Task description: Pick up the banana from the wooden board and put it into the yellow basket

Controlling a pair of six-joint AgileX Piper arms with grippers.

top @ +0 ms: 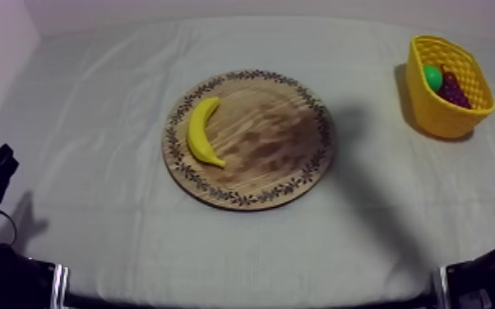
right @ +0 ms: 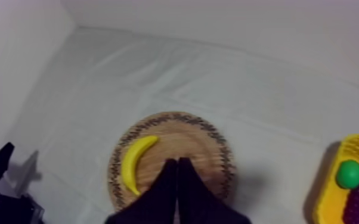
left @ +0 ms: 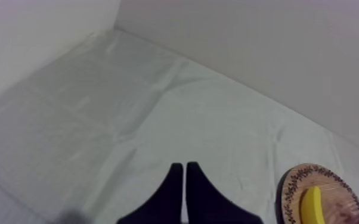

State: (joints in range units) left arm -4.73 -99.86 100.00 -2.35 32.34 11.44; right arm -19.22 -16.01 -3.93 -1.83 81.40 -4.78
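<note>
Lying on board [top: 277, 141], banana [top: 201, 131] well apart from right gripper [right: 178, 160].

The yellow banana [top: 201, 131] lies flat at the nine o'clock side of the round, patterned-rim board [top: 279, 144], bowed toward the rim. The yellow basket [top: 440, 119] stands upright at the board's two o'clock, well apart.

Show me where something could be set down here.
Free: right half of the wooden board, beside the banana; cloth between board and yellow basket; cloth left of the board. Crowded: the basket, holding grapes and a green fruit.
</note>
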